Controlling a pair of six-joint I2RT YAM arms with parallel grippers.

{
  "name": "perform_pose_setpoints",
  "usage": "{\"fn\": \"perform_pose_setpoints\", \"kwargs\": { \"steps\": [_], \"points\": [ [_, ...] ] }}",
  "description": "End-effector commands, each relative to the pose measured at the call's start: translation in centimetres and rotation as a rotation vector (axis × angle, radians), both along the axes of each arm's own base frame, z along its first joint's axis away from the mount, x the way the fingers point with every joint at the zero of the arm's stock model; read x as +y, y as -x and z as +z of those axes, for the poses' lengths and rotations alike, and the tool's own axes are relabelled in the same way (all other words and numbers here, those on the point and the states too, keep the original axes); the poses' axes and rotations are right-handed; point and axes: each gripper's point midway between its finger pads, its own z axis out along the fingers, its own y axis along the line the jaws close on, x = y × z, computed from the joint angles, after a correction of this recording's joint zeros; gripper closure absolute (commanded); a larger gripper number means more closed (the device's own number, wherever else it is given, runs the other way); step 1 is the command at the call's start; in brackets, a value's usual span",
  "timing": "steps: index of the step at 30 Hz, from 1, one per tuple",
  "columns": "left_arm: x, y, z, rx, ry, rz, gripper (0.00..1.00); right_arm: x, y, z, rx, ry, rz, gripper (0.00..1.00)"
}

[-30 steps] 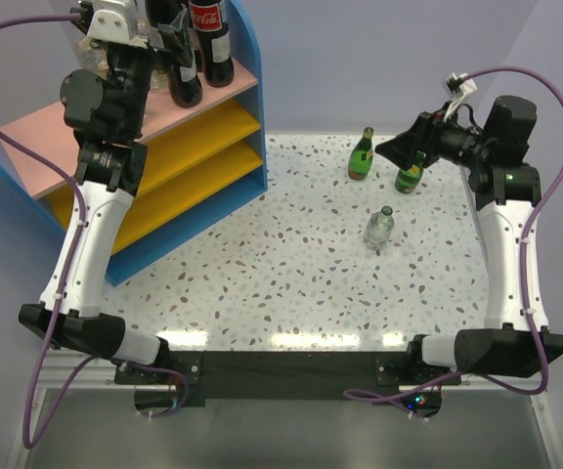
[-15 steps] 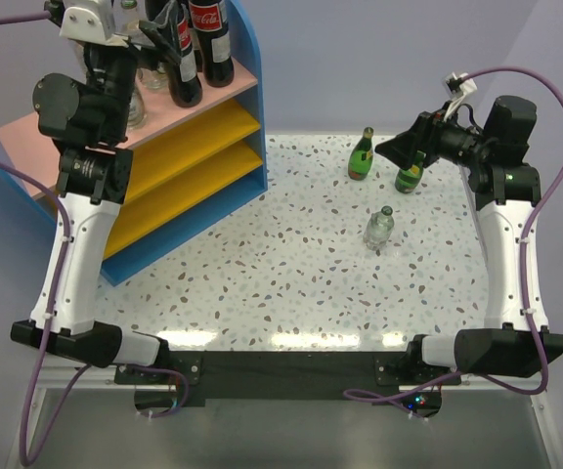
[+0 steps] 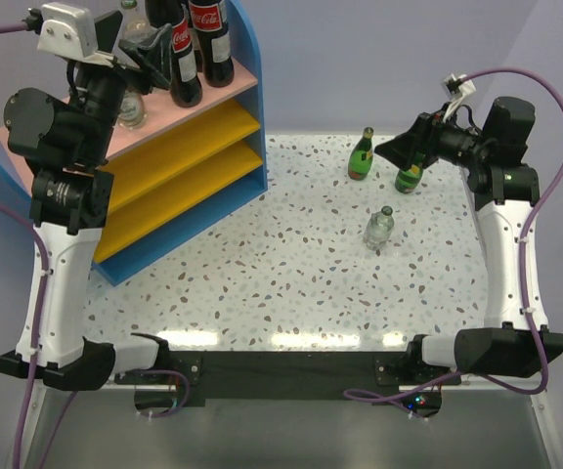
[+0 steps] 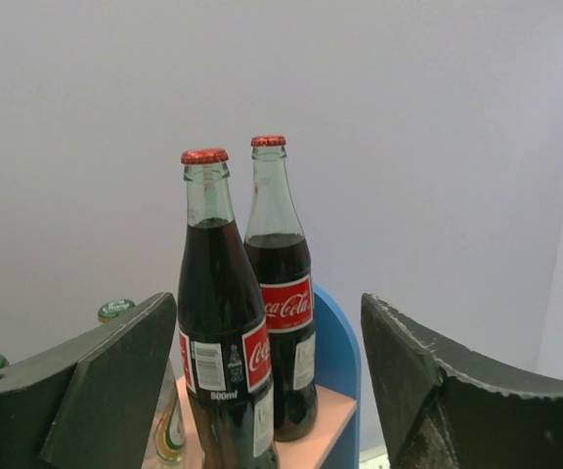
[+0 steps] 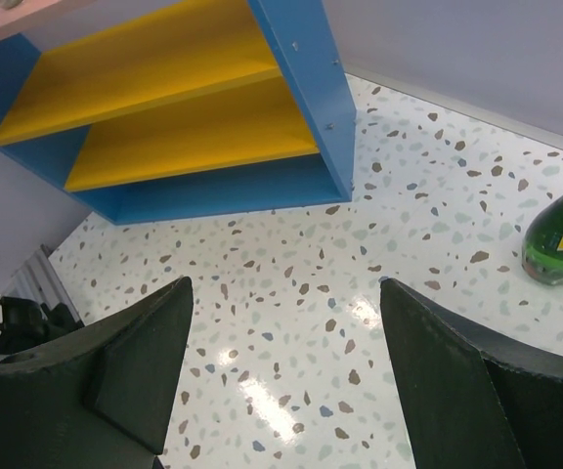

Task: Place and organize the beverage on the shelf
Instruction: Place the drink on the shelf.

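From above, the left gripper is up at the shelf, level with its pink top board. Its jaws stand apart and grip nothing. Two cola bottles stand upright just beside its tips, dark with red caps and red labels, close to the blue side panel. A shelved clear bottle stands on the same board, next to the arm.

The right gripper is likewise spread and empty. It hangs over the speckled table between two green bottles, both upright. A loose clear bottle stands apart from them, nearer the bases.

In the left wrist view the cola bottles stand one behind the other in the gap between the open fingers, beyond them and untouched. Two green caps peek over the left finger — the bottles under them are mostly hidden.

In the right wrist view only bare table lies between the parted fingers. One green bottle sits at the frame's right edge, outside the right finger. The shelf's two yellow boards lie well ahead.
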Motion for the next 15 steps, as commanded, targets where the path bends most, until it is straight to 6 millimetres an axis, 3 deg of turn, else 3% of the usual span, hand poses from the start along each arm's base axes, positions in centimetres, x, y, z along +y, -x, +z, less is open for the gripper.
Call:
{"fn": "perform_pose_setpoints", "kwargs": {
  "steps": [1,8,15],
  "points": [
    [-0.4,0.4,-1.6,0.071,-0.003,-0.035,0.22,0.3,0.7,1.4,-0.047,-0.016,0.026,0.19],
    [-0.4,-1.5,-5.2,0.181,-0.016,-0.012,0.42,0.3,0.8,1.1,-0.037,-0.015,0.028,0.19],
    [-0.4,-3.6,-8.1,0.271,-0.037,0.013,0.50,0.3,0.7,1.0,-0.038,-0.013,0.028,0.19]
  ]
}}
